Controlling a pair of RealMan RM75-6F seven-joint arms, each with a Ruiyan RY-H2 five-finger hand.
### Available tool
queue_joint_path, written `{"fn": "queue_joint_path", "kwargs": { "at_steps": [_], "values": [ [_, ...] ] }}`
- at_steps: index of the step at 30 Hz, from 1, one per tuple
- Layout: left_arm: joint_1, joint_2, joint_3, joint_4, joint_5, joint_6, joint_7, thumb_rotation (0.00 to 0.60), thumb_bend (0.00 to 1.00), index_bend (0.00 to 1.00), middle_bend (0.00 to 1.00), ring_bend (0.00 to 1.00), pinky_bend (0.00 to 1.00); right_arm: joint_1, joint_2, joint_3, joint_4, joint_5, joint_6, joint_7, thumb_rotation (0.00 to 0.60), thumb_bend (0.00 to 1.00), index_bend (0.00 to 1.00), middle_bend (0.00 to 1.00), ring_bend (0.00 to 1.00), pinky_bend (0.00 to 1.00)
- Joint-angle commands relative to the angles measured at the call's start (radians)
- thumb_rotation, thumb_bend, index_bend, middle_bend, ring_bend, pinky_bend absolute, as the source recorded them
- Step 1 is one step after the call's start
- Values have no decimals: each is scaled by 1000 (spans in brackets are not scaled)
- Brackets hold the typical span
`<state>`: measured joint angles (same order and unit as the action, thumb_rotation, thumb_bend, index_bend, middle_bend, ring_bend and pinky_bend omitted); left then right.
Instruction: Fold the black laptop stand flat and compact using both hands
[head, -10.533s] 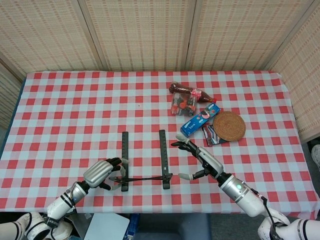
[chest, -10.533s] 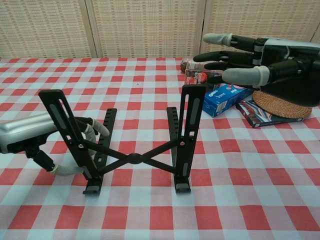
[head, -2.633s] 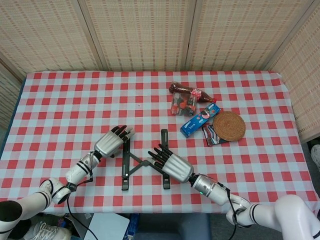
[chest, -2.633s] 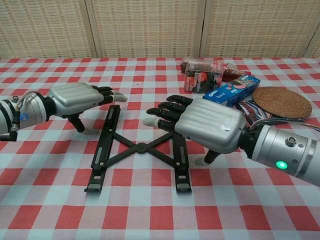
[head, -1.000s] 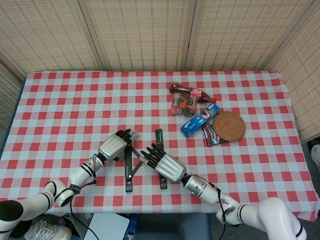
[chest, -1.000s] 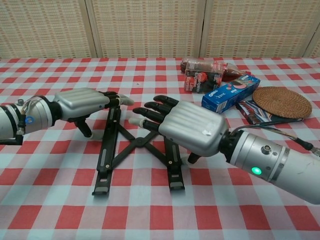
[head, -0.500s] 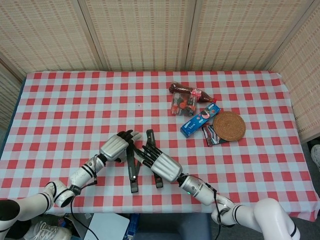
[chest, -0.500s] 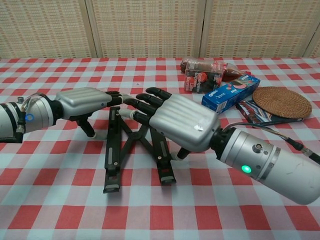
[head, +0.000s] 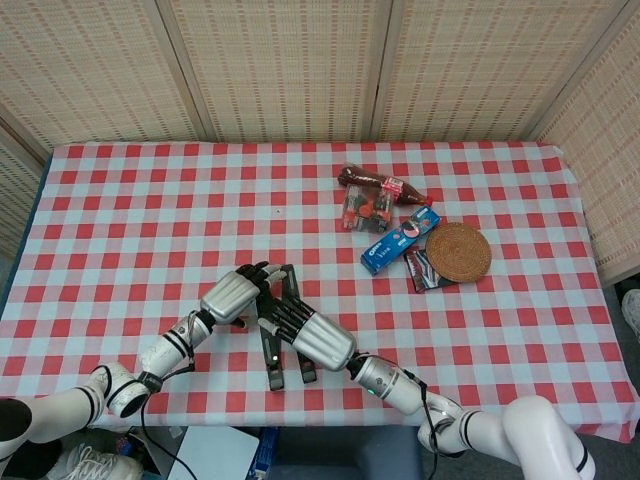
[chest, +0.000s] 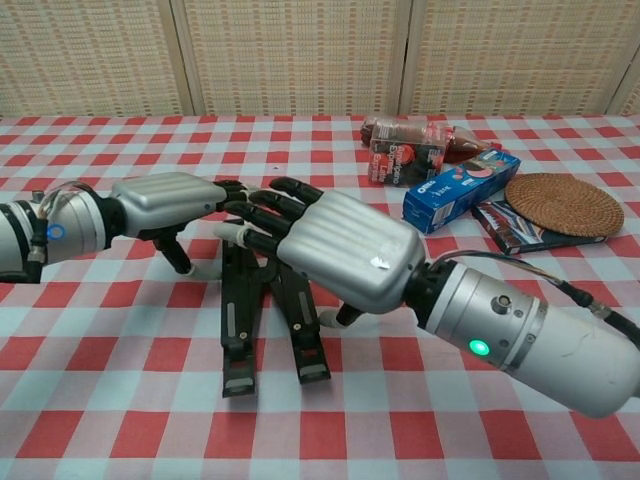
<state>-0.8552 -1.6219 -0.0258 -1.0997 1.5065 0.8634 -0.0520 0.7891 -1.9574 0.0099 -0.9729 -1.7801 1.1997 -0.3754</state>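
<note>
Your desk, under a red-and-white checked cloth, fills most of the head view. In the lower centre of that view lies the black laptop stand, flat on the cloth with its two long bars drawn close together, nearly side by side.

Your right hand reaches in from the lower right of the chest view and lies over the stand's right bar, its fingers stretched out, not clenched, pressing along the top of the stand. Your left hand comes in from the left edge, with its fingers extended toward the far end of the left bar; whether they actually touch it you cannot tell, since the right hand's fingers overlap there. Neither hand wraps around the stand.

In the upper right of the chest view sit a round woven coaster, a blue box, a bottle lying on its side and a small clear packet just in front of it.
</note>
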Motion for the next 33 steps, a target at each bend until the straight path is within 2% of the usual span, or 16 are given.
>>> {"fn": "queue_joint_path", "kwargs": {
  "at_steps": [1,4,6,11,14,20,33],
  "values": [
    [14,22,-4,-8,-19,3,13,600,272,0,0,0,160,23,59,-16,-59,-28,-13,13,600,0,0,0,0,0],
    [32,52,-10,-19,-40,13,20,600,272,0,0,0,160,61,132,-20,-141,-47,-49,34,600,0,0,0,0,0],
    [46,75,-15,-29,-55,22,21,600,272,0,0,0,160,98,193,-22,-215,-48,-110,61,600,0,0,0,0,0],
    [74,129,-24,-63,-83,37,18,600,272,0,0,0,160,223,327,-12,-349,-48,-304,98,600,0,0,0,0,0],
    [88,155,-20,-82,-84,49,26,600,272,0,0,0,160,289,370,-5,-390,-33,-414,132,600,0,0,0,0,0],
    [111,185,-17,-101,-85,68,28,600,272,0,0,0,160,393,384,-9,-384,-34,-548,197,600,0,0,0,0,0],
    [141,196,-12,-79,-77,84,-12,600,272,0,0,0,160,506,324,-54,-281,-70,-628,247,600,0,0,0,0,0]
  ]
}}
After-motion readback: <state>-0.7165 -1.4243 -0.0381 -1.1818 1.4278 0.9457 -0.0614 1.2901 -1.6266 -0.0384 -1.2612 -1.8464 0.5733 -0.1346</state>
